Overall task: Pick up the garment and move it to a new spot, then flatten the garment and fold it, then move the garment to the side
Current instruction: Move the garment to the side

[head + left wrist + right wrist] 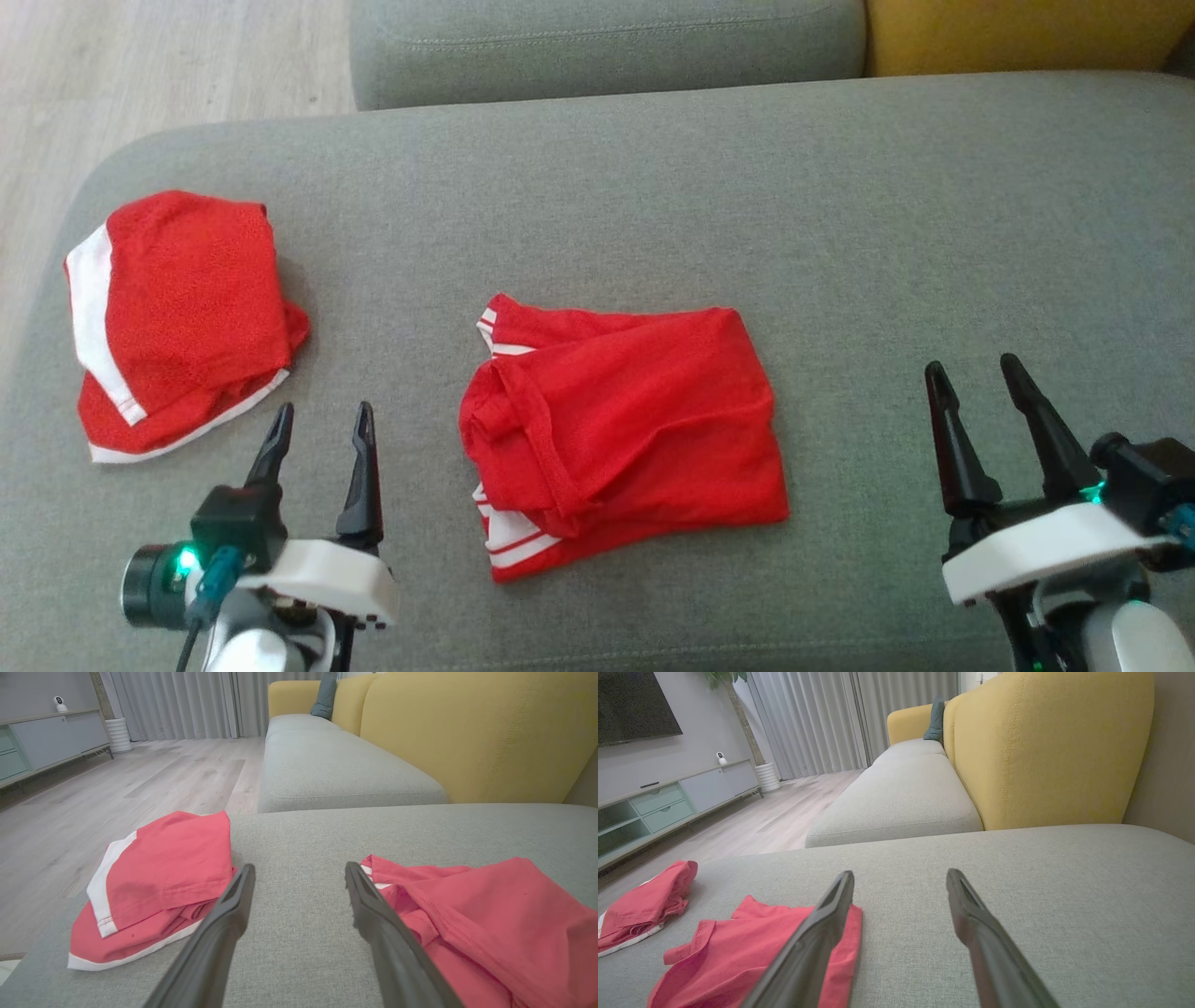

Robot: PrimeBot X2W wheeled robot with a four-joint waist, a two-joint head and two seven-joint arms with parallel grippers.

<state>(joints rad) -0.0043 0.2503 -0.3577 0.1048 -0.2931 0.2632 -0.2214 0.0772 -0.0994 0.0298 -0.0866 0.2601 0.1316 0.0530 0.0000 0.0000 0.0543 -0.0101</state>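
- Nearest to us, the left gripper (324, 411) hovers low over the grey cushion (747, 205). Its two dark fingers are spread wide and hold nothing.
- Across from it, the right gripper (972, 366) hovers the same way, fingers wide apart and empty, with bare cushion under and ahead of it.
- Between the two grippers lies the red garment (635, 420), with white stripes at its trim. It sits just to the right of the left gripper and well to the left of the right gripper, touching neither.
- It is gathered into a rough rectangle, with a loose flap laid over the top and some wrinkles. We judge that the folding is done or nearly done, and that the step in hand is the last one: moving it to the side.
- Ahead and to the left of the left gripper, near its fingertips, lies a second red garment (177, 308) with white bands. It is folded and rests at the cushion's left end.
- As we judge it, the next move calls for the right gripper to come down on the bundle's right edge and close through every layer. The soft cloth may sag and fall open if only the top layer is pinched.
- Beyond both sets of fingertips we see more bare cushion, then another grey seat (607, 47), a yellow backrest (1018, 33), and a wooden floor (168, 56) far to the left.
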